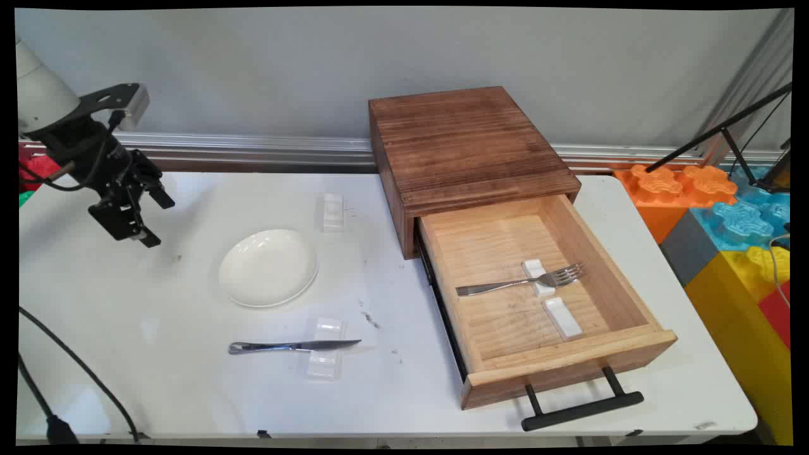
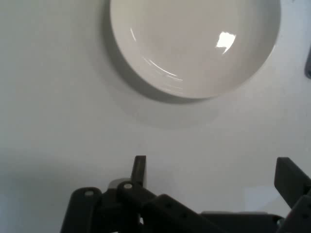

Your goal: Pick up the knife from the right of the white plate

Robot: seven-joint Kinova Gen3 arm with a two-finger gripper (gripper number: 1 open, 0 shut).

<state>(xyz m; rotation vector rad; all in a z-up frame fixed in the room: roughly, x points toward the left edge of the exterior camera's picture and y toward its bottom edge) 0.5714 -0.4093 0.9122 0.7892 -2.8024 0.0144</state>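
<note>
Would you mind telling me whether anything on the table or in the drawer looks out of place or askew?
Nothing looks damaged or spilled. The fork lies slanted in the open drawer, propped on one white rest, while a second rest beside it is bare. Dark scuffs mark the table.

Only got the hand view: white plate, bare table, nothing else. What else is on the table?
Observer: In the main view, a wooden drawer box stands to the right of the plate, with its drawer pulled open.
Operator: Anything in the drawer?
Observer: A fork lies across a white rest. A second white rest beside it is bare.
Operator: Any knife around?
Observer: Yes, a knife lies across a clear rest on the table, on the near side of the plate.
</note>
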